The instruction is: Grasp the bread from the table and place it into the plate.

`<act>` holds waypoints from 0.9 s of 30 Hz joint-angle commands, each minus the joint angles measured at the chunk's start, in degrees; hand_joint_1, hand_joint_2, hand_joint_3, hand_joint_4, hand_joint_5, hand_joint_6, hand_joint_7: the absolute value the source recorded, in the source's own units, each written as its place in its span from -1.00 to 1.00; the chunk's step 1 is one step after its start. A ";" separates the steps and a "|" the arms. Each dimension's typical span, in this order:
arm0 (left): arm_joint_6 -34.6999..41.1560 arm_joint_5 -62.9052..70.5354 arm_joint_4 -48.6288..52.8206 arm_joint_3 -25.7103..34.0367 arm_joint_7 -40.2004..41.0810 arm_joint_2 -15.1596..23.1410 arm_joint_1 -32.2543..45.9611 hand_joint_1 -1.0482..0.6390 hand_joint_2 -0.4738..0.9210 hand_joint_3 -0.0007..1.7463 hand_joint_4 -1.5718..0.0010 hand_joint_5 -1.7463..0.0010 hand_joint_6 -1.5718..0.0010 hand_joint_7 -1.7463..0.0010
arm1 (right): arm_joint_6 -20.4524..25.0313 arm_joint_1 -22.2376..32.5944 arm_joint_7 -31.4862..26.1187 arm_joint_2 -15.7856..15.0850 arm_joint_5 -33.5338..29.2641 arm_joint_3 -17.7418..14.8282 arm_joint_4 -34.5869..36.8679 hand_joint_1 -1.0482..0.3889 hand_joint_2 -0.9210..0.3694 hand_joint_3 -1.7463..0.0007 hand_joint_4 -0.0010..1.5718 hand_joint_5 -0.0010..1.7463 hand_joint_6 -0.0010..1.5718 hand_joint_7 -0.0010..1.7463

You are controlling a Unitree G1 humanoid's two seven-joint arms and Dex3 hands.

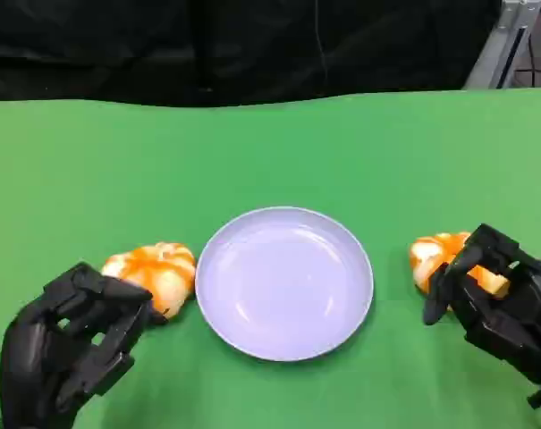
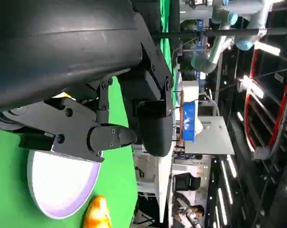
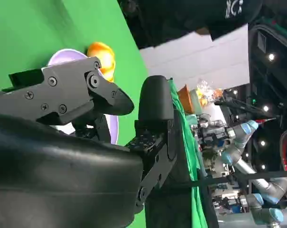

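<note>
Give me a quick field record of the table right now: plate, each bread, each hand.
plate: lavender plate, centre of the green table, nothing in it
left bread: bun on the table just off the plate's left rim
right bread: bun on the table right of the plate, apart from it
left hand: beside the left bun, fingers curled, grip not confirmed
right hand: over the right bun, fingers above it, lift not visible
task state: no bread in the plate yet

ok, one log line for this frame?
phase: pre-grasp | left robot hand: curled by left bread | right robot hand: above right bread | plate: empty
</note>
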 commanded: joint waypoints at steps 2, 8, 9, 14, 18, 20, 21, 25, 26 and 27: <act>0.16 -0.46 -0.50 0.38 0.28 0.28 0.21 0.14 1.00 -0.53 0.14 -0.52 -0.13 -0.04 | -0.63 -0.09 -0.29 -0.97 0.39 -0.70 -0.54 0.45 -0.87 0.07 -0.26 1.00 -0.31 0.61; 0.16 -0.46 -0.50 0.39 0.27 0.28 0.21 0.14 1.00 -0.53 0.14 -0.53 -0.13 -0.04 | -0.63 -0.08 -0.29 -0.97 0.39 -0.70 -0.54 0.45 -0.87 0.07 -0.26 1.00 -0.31 0.61; 0.16 -0.46 -0.50 0.39 0.27 0.28 0.21 0.14 1.00 -0.53 0.14 -0.53 -0.13 -0.04 | -0.63 -0.08 -0.29 -0.97 0.39 -0.70 -0.54 0.45 -0.87 0.08 -0.26 1.00 -0.31 0.61; -0.07 -0.37 -0.32 0.44 0.21 0.32 0.14 0.14 1.00 -0.53 0.14 -0.53 -0.13 -0.04 | -0.69 -0.14 0.09 -1.02 0.58 -0.74 -0.44 0.45 -0.89 0.07 -0.26 1.00 -0.31 0.61; 0.11 -0.43 -0.35 0.45 0.25 0.31 0.15 0.14 1.00 -0.53 0.14 -0.53 -0.12 -0.04 | -0.61 -0.19 0.28 -0.98 0.79 -0.81 -0.34 0.45 -0.88 0.08 -0.26 1.00 -0.31 0.60; 0.18 -0.46 -0.37 0.45 0.26 0.31 0.15 0.14 1.00 -0.53 0.14 -0.53 -0.12 -0.04 | -0.58 -0.21 0.36 -0.96 0.88 -0.84 -0.29 0.44 -0.88 0.08 -0.27 1.00 -0.31 0.60; 0.18 -0.46 -0.37 0.45 0.26 0.31 0.15 0.14 1.00 -0.53 0.14 -0.53 -0.12 -0.04 | -0.58 -0.21 0.36 -0.96 0.88 -0.85 -0.29 0.44 -0.88 0.08 -0.27 1.00 -0.31 0.60; 0.19 -0.46 -0.37 0.45 0.26 0.31 0.15 0.14 1.00 -0.53 0.14 -0.53 -0.12 -0.04 | -0.57 -0.21 0.38 -0.95 0.86 -0.87 -0.29 0.44 -0.88 0.08 -0.27 1.00 -0.31 0.61; 0.19 -0.46 -0.37 0.45 0.26 0.31 0.15 0.14 1.00 -0.53 0.14 -0.53 -0.13 -0.04 | -0.57 -0.22 0.38 -0.95 0.86 -0.87 -0.29 0.44 -0.88 0.08 -0.27 1.00 -0.31 0.61; 0.19 -0.46 -0.37 0.45 0.26 0.31 0.15 0.14 1.00 -0.53 0.14 -0.53 -0.13 -0.04 | -0.57 -0.22 0.38 -0.95 0.86 -0.87 -0.29 0.44 -0.88 0.08 -0.27 1.00 -0.31 0.61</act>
